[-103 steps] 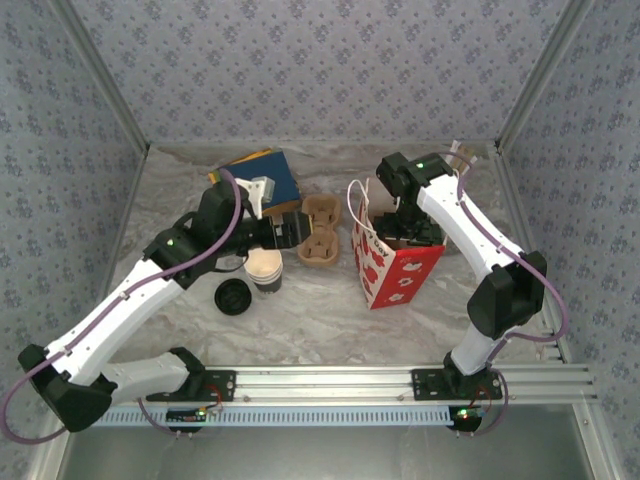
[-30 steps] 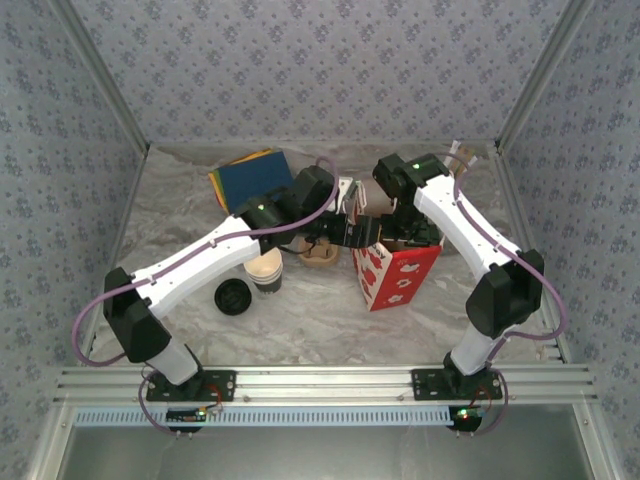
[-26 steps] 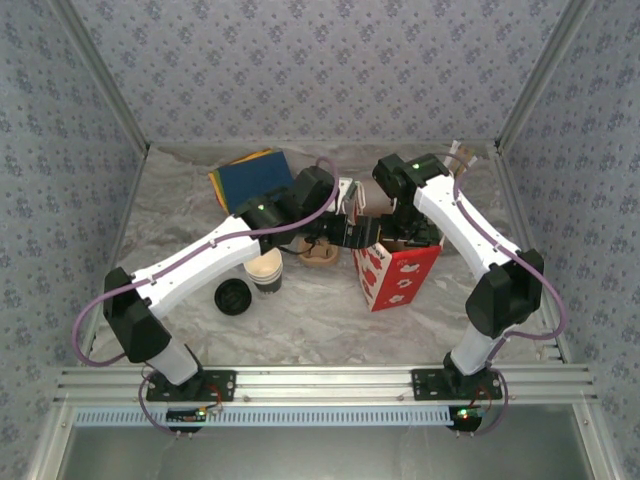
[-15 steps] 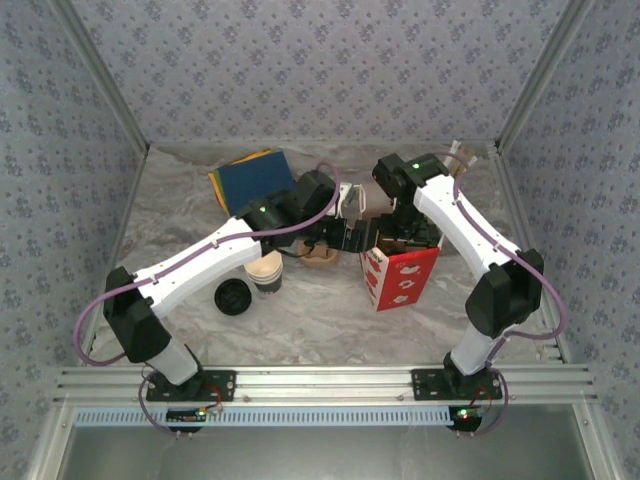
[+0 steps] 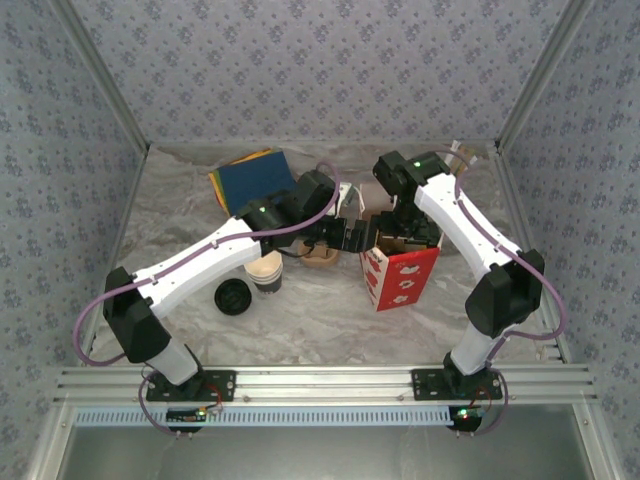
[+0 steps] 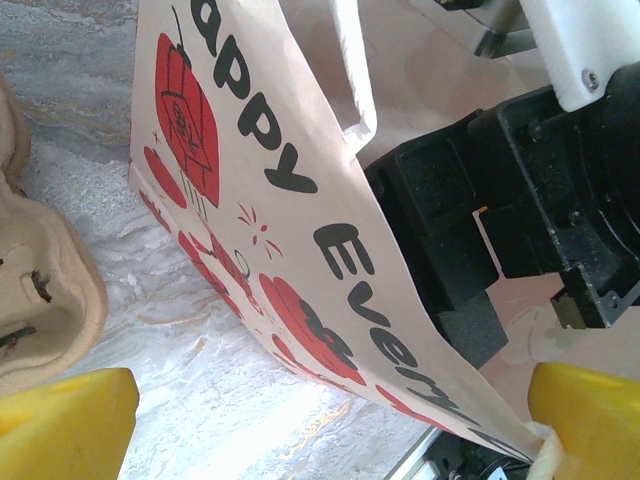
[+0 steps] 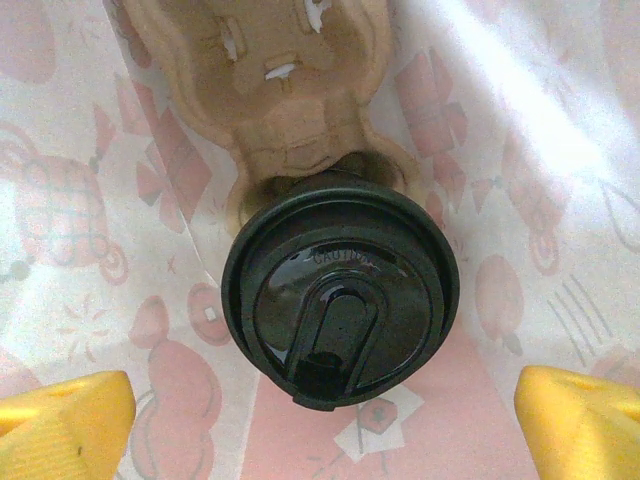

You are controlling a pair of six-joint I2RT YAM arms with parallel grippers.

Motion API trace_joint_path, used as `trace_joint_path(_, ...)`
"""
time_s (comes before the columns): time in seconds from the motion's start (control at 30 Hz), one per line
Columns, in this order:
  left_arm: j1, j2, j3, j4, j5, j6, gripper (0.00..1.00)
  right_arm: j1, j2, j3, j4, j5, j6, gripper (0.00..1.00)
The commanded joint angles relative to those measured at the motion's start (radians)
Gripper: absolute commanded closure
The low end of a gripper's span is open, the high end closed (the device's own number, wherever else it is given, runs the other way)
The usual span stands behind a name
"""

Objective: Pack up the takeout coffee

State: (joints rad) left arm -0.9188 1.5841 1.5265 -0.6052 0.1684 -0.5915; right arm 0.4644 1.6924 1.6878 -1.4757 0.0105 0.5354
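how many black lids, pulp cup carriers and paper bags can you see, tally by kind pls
black lids: 2 (loose on the table, on the cup in the bag)
pulp cup carriers: 2 (on the table, in the bag)
paper bag: 1
total: 5

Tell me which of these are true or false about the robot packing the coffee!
1. The takeout coffee sits in a cardboard carrier inside the bag. True.
2. The right gripper is squeezing the coffee's lid. False: its yellow fingers stand open, well clear of the lid on both sides.
3. The bag is blue. False: it is white with red pictures.
4. A loose black lid lies on the table beside the stack of cups. True.
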Motion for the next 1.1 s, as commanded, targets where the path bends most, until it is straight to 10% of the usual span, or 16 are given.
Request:
trace_joint_path(0.0, -0.010, -0.033, -0.006, -0.012, -0.004, 0.006, 0.00, -0.005, 0.004, 0.027, -0.035, 0.005, 0.007, 0.00)
trace_joint_path(1.07, -0.014, -0.075, 0.055, -0.006, 0.022, -0.001, 0.00, -0.005, -0.013, 0.020, -0.035, 0.008, 0.014, 0.00)
